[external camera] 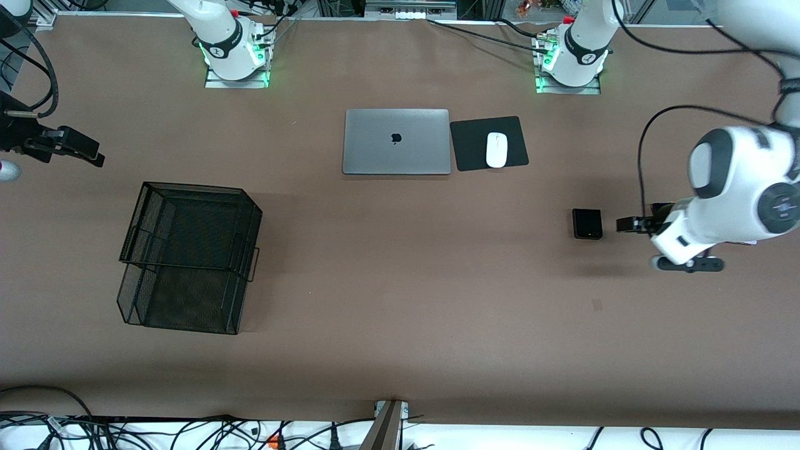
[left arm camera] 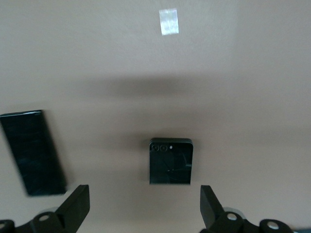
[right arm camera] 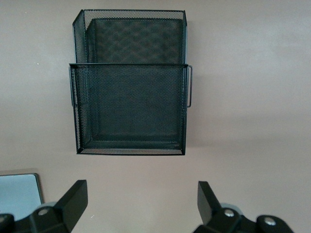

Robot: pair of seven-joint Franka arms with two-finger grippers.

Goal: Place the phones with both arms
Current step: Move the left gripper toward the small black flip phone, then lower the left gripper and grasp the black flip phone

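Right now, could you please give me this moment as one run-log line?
left gripper: open, over flip phone | slab phone: beside it | right gripper: open, waiting by mesh tray | held: nothing

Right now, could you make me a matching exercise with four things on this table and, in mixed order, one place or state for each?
Things:
1. white mouse
2. grey laptop
3. small black flip phone
4. left gripper

Places or states:
A. closed, between the two arm bases
B. open, above the flip phone
C. on the black pad
D. flat on the bare table, toward the left arm's end

Pairs: 1-C, 2-A, 3-D, 4-B
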